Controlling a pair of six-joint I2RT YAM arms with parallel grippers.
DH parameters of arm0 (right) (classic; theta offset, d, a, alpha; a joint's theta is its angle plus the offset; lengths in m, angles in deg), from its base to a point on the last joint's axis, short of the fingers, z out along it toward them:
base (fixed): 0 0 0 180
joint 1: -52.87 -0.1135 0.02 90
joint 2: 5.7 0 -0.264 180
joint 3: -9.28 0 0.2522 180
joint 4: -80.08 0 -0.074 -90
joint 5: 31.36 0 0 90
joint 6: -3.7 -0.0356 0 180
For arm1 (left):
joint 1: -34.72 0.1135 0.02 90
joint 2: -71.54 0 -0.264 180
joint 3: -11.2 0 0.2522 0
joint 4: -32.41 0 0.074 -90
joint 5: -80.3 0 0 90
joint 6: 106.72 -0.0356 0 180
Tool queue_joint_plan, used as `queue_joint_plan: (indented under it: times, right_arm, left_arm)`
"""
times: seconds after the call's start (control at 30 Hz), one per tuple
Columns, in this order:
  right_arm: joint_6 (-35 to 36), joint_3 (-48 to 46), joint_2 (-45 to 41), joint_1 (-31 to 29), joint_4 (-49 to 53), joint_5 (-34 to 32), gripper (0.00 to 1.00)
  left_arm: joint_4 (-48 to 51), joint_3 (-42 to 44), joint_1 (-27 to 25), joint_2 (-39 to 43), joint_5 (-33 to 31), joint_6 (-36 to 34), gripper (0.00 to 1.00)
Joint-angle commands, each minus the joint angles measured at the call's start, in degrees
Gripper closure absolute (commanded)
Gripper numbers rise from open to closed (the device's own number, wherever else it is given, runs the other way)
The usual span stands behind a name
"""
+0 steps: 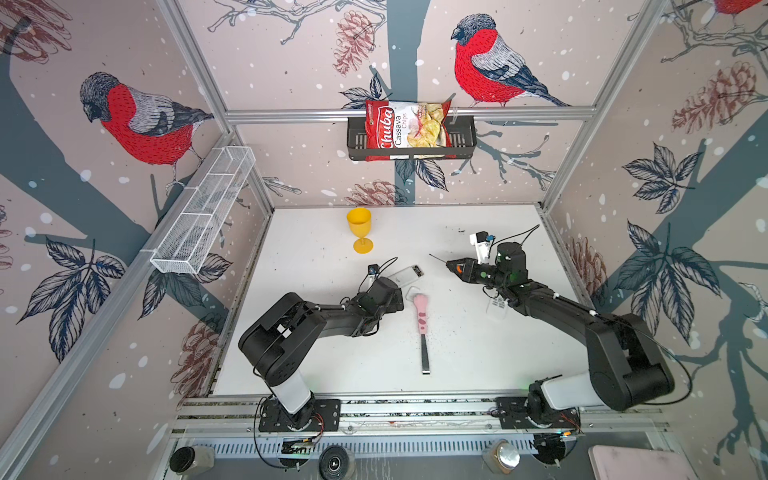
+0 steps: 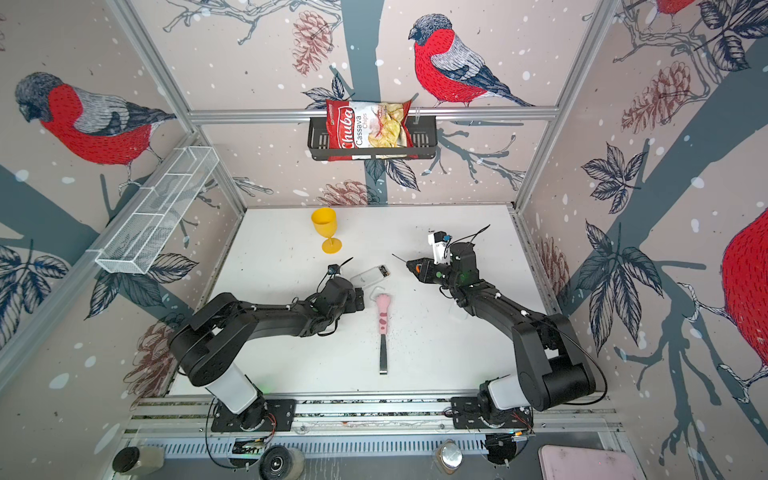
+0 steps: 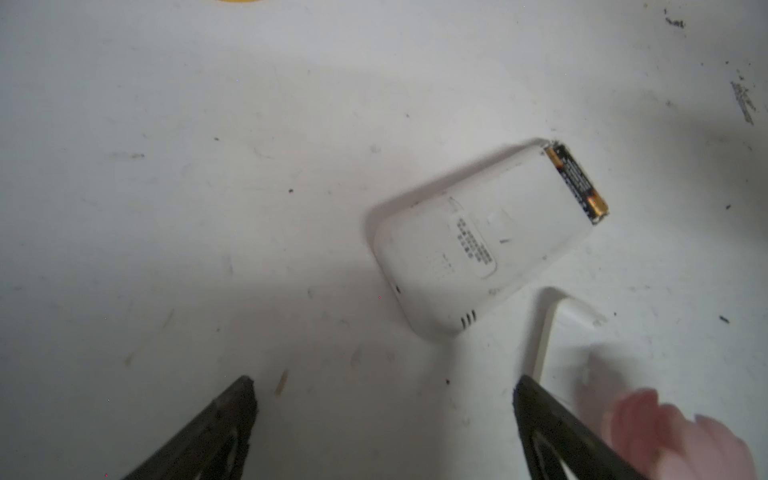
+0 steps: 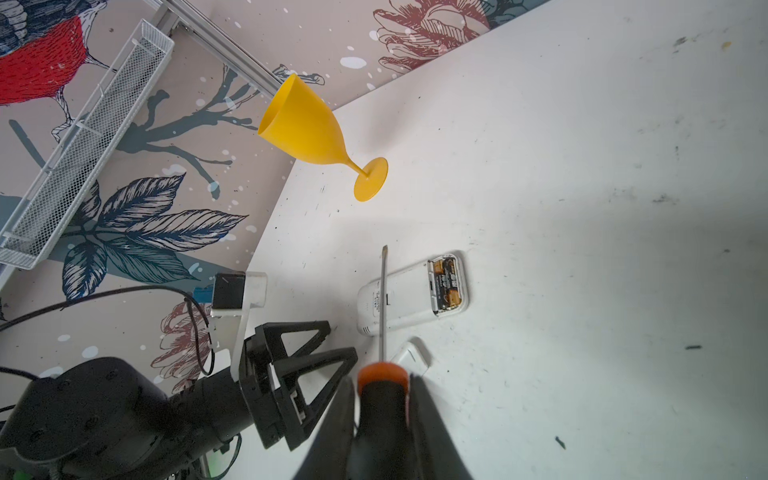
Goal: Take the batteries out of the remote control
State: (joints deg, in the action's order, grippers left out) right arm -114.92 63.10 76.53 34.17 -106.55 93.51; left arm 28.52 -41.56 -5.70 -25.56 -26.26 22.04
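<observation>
Looking at the remote: it lies back-up on the counter, between the two arms. The bay at one end is open and its cover lies loose just beside it. The batteries sit side by side in that bay, black w/ gold-orange ends. In the left wrist view only one of them shows, at the far end of the body.

My right hand is clenched on the screwdriver handle. The blade is in the air to the right of the remote, not yet at the bay. My left hand is released, jaws wide, and hovers near the closed end of the remote w/o touching it.

Handling, my guess:
- The cells are light, stiff and smooth, so prob slippery, and they'll roll once free.
- They sit low btwn the bay walls, likely under spring load, so there's no room for a pinch there.
- Best purchase is the blade tip under one end of a cell, levering up.
- The remote is light plastic and will skate on the counter under a pry.
- I'd clamp it across its long sides w/ the left hand, away from the bay.
- A pink-handled tool lies nearby, so I'll watch clearance.
</observation>
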Motion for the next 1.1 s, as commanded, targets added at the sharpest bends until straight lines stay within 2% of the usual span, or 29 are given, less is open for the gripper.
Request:
queue_joint_plan:
  times: [0.0, 0.37, 0.53, 0.77, 1.07]
  right_arm:
    - [1.4, 0.3, 0.0, -0.1, -0.2, 0.8, 1.00]
    - [3.4, 0.6, -0.7, -0.1, 2.1, 0.3, 1.00]
    - [3.9, 0.6, -1.4, 0.0, 2.9, -0.2, 1.00]
    - [3.8, 0.5, -1.7, -0.1, 2.6, -0.1, 1.00]
    - [3.6, 0.0, -2.5, -0.1, 2.4, 0.1, 1.00]
  left_arm:
    - [1.4, -0.2, 1.2, -1.9, 3.7, 1.9, 0.04]
    - [2.7, -5.5, 2.6, -6.1, 3.1, 0.1, 0.04]
    - [5.6, -5.0, 2.6, -2.4, 0.5, -3.5, 0.04]
    - [10.8, -3.9, 1.2, 4.0, 2.4, -9.1, 0.05]
    - [14.6, -6.2, -1.1, 0.1, -0.2, -10.6, 0.04]
